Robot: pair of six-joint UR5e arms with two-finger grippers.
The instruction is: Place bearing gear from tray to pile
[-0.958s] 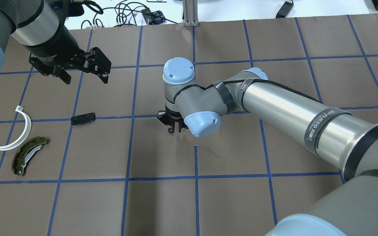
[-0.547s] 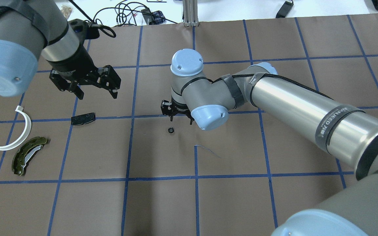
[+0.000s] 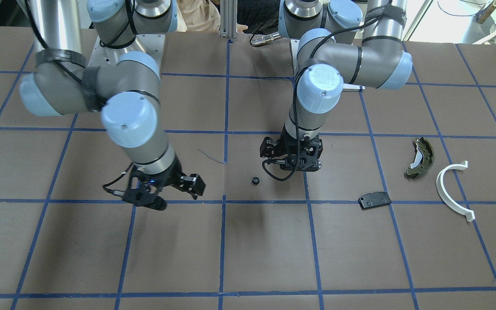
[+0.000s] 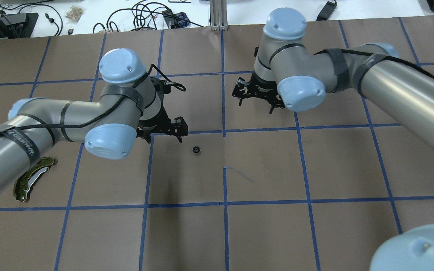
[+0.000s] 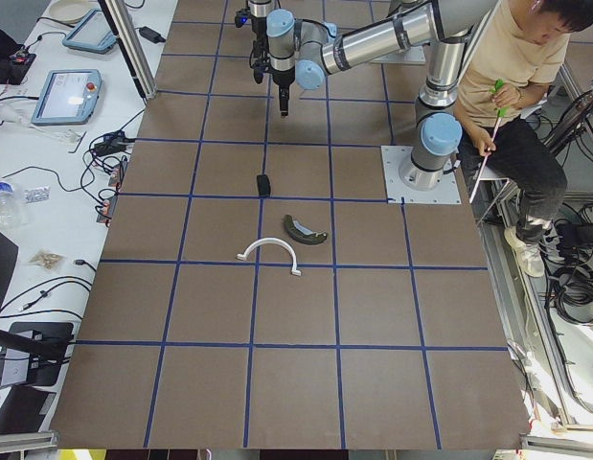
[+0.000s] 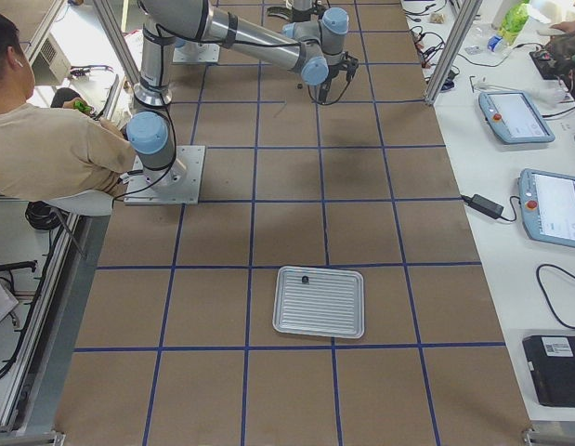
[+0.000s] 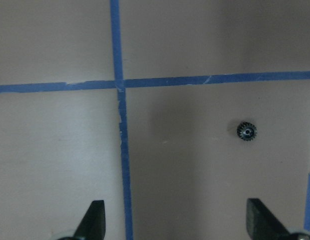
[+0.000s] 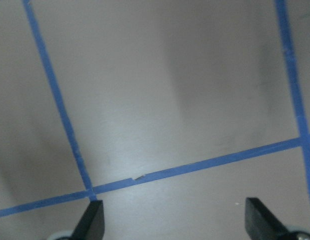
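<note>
The bearing gear (image 4: 196, 149), a tiny black toothed ring, lies alone on the brown paper near the table's middle (image 3: 255, 181). My left gripper (image 4: 168, 130) hovers just beside it, open and holding nothing (image 3: 293, 162). In the left wrist view the gear (image 7: 246, 131) sits ahead and to the right of the fingers. My right gripper (image 4: 256, 103) is open and hangs further forward over bare paper (image 3: 175, 191). The pile lies off to my left: olive brake shoe (image 3: 420, 157), white half-ring (image 3: 452, 189), black pad (image 3: 374, 199). The tray (image 6: 320, 302) shows only in the exterior right view.
Blue tape lines (image 4: 224, 131) divide the paper into squares. My left arm (image 4: 51, 124) covers the half-ring and pad in the overhead view; the brake shoe (image 4: 32, 178) peeks out. Cables (image 4: 141, 15) lie beyond the far edge. A person (image 5: 516, 77) sits by the robot base.
My right gripper has let go of the gear and drawn away, forward and to the right. The left arm has swung in from the far left to beside the gear, which has stayed put.
</note>
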